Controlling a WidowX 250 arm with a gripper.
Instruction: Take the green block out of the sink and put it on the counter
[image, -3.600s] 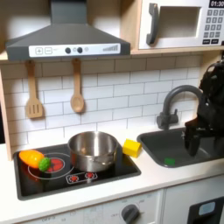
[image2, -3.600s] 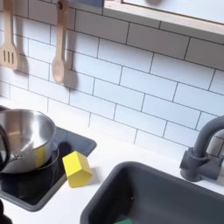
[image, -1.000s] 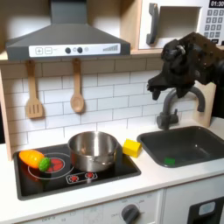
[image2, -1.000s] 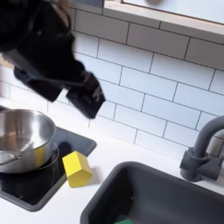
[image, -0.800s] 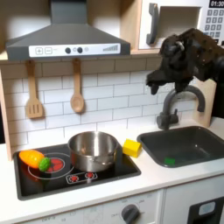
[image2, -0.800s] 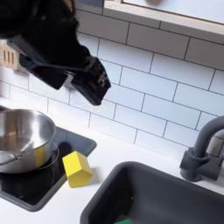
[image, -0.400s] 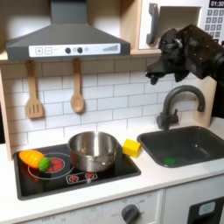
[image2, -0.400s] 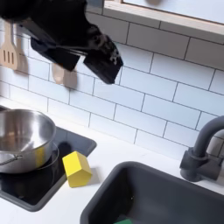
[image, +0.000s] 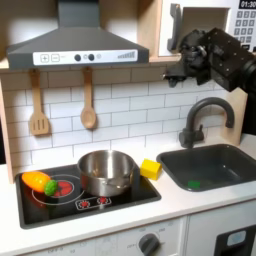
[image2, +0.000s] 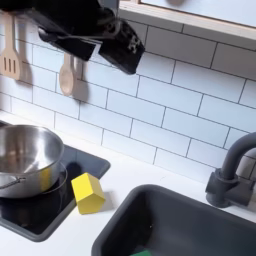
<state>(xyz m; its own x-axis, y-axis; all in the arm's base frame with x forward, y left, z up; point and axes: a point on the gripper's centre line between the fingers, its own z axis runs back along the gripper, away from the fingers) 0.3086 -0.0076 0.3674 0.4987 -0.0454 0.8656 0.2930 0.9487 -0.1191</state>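
Note:
The green block (image: 193, 183) lies on the floor of the dark grey sink (image: 228, 160), near its front left corner in the first exterior view. A green sliver of the block (image2: 141, 253) shows at the bottom edge of the second exterior view, inside the sink (image2: 190, 225). My black gripper (image: 176, 72) hangs high above the sink's left end, level with the microwave and far from the block. In the second exterior view the gripper (image2: 124, 48) sits at the top. Its fingers are dark but can be told apart. The off-white counter (image: 172, 197) frames the sink.
A yellow block (image: 150, 168) stands on the counter (image2: 132, 176) between stovetop and sink. A steel pot (image: 106, 170) and an orange-and-green toy vegetable (image: 40, 182) sit on the stovetop. The curved faucet (image: 203, 115) rises behind the sink. Wooden utensils (image: 88, 105) hang on the tiled wall.
The arm has risen from faucet height to beside the microwave over the last second. The green block and the other objects have stayed put.

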